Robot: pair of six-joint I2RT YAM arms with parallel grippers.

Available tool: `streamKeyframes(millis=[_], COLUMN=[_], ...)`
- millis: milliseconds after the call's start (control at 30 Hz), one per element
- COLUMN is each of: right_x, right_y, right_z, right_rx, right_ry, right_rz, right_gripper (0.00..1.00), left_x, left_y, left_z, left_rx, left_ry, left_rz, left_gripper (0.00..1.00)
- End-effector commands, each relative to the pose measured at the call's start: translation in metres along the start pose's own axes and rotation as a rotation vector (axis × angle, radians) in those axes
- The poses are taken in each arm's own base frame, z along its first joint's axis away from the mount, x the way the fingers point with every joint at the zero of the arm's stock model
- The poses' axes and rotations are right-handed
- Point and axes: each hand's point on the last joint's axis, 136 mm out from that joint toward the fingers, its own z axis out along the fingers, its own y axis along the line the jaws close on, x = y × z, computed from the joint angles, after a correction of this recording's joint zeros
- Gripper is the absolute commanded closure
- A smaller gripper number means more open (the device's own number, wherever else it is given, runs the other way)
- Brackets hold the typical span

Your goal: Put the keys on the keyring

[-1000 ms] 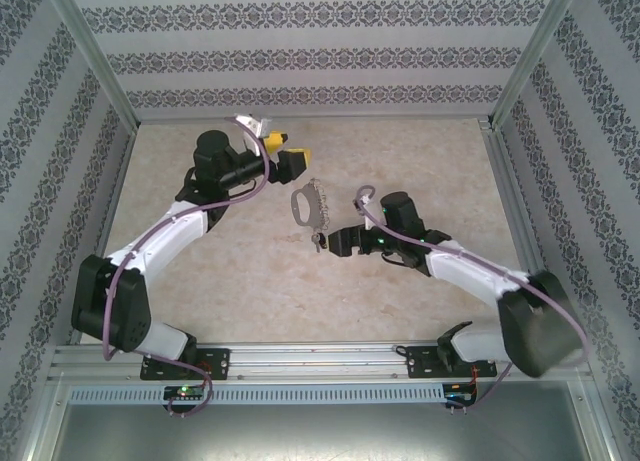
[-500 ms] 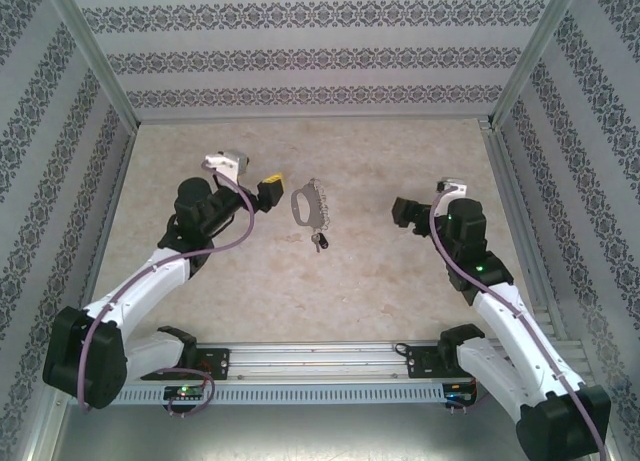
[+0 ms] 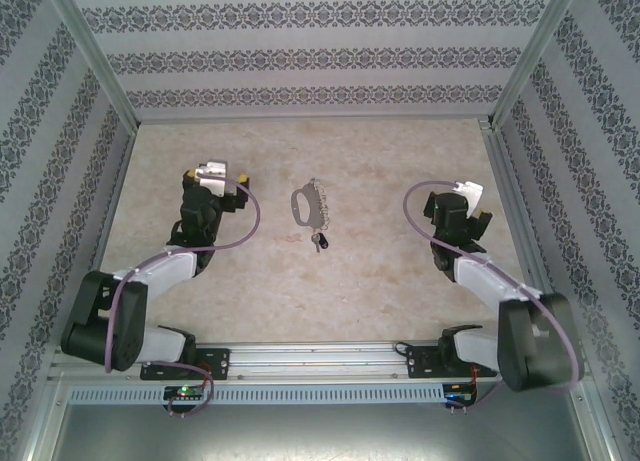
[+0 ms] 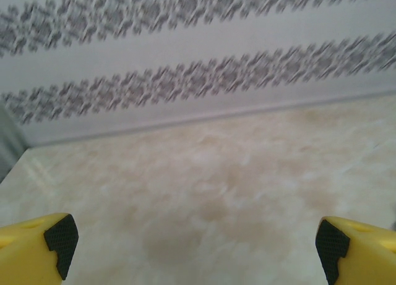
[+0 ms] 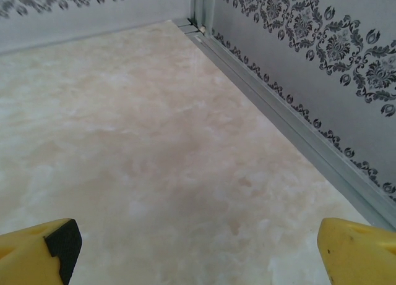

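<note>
From the top view, both arms are bolted to a metal rail at the near edge of the beige marbled table. The left arm and the right arm bend up and stand well apart, to either side of the middle of the table. Between them lie the keys, a tiny dark cluster too small to tell which way it points. Just beyond the keys is the keyring. Its oval's long axis runs roughly near to far, and its beaded chain hangs down the right side toward the keys. Whether chain and keys touch cannot be told.

The wrist views add what the top view leaves unclear. The left gripper has its yellow fingers spread wide, with nothing between them, and it faces bare table and the patterned far wall. The right gripper is likewise spread wide and holds nothing, and it faces the far right corner, where a metal frame strip runs along the side wall.
</note>
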Motion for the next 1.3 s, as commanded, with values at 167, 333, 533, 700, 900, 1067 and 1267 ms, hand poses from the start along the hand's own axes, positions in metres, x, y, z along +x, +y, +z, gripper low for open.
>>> streamKeyframes(millis=[167,333,533,700,900,1067,1267], right_x=[-0.004,-0.006,-0.002,0.001,0.009,0.012,0.012], right_y=[0.008,0.023,0.040,0.050,0.056,0.054,0.054], right_z=[0.023,0.016,0.010,0.010,0.023,0.024,0.023], right_rx=[0.014,-0.081,-0.177,-0.249,-0.346,-0.338,-0.337], right_ry=[-0.117,-0.161,-0.184,-0.176,-0.183,-0.148,-0.130], right_rz=[-0.038,-0.062,-0.108,-0.128,-0.082,-0.086,-0.095], right_gripper=[0.02,0.03,0.03,0.03,0.03,0.02,0.02], left_x=[0.027,0.028,0.051,0.073,0.089,0.092,0.105], left_y=[0.054,0.051,0.047,0.044,0.044,0.037,0.036], left_z=[-0.008,-0.008,-0.017,-0.017,-0.011,-0.007,0.004], left_rx=[-0.230,-0.196,-0.163,-0.165,-0.154,-0.101,-0.050], left_ry=[-0.015,-0.016,0.102,0.078,0.107,0.107,0.159], left_rz=[0.028,0.017,-0.034,-0.037,-0.055,-0.050,-0.080], left_gripper=[0.00,0.00,0.00,0.00,0.00,0.00,0.00])
